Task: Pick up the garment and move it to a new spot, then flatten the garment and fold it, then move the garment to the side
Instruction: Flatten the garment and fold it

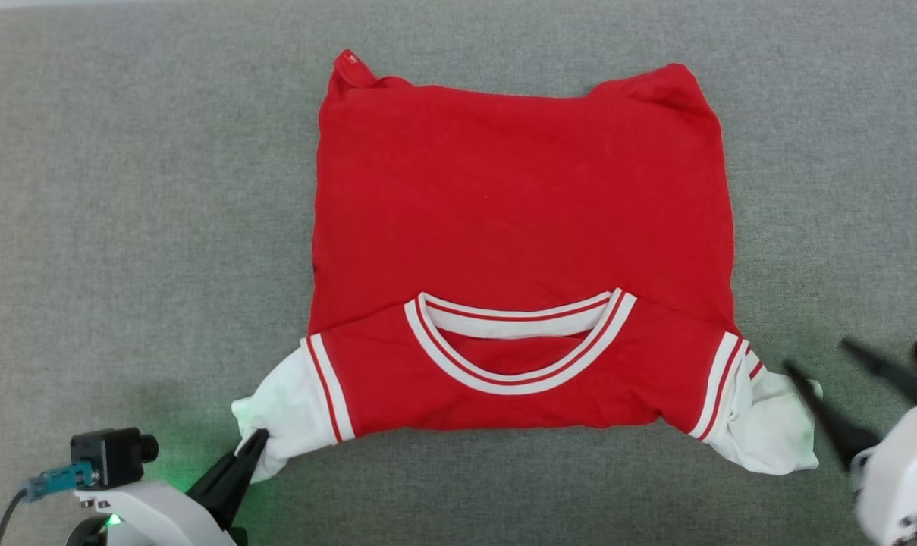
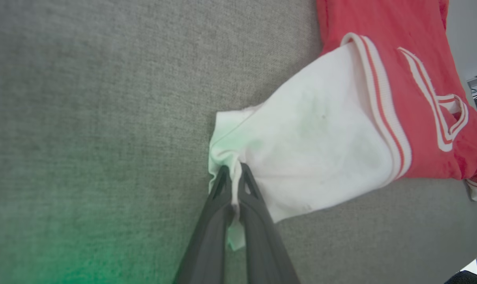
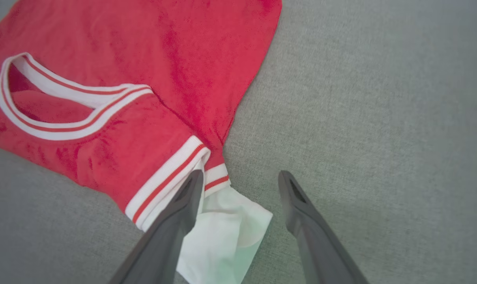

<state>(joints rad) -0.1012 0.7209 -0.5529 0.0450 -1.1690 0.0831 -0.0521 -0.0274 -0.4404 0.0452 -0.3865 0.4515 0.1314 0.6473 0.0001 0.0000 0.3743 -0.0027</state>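
Left claw [image 1: 253, 444] sits nearest, low and left of the collar [image 1: 519, 341], clamped on the tip of the white left sleeve [image 1: 284, 409]; the left wrist view shows cloth bunched between its fingers [image 2: 218, 193]. The red shirt [image 1: 519, 205] lies on the grey worktop [image 1: 124, 189], its plain red panel spread flat beyond the collar and both sleeves sticking out to either side of it. Right of the collar, the right sleeve [image 1: 769, 432] lies crumpled. The right claw [image 1: 816, 356] stands wide just beside it, holding nothing.

This looks like the folding stage, with one sleeve gripped and the other not. To do it well, the right claw should likely close on the outer edge of its sleeve alone, catching cloth rather than worktop. Both sleeves should then move evenly and low, so the collar stays centred and the smooth panel beyond it is not dragged askew.
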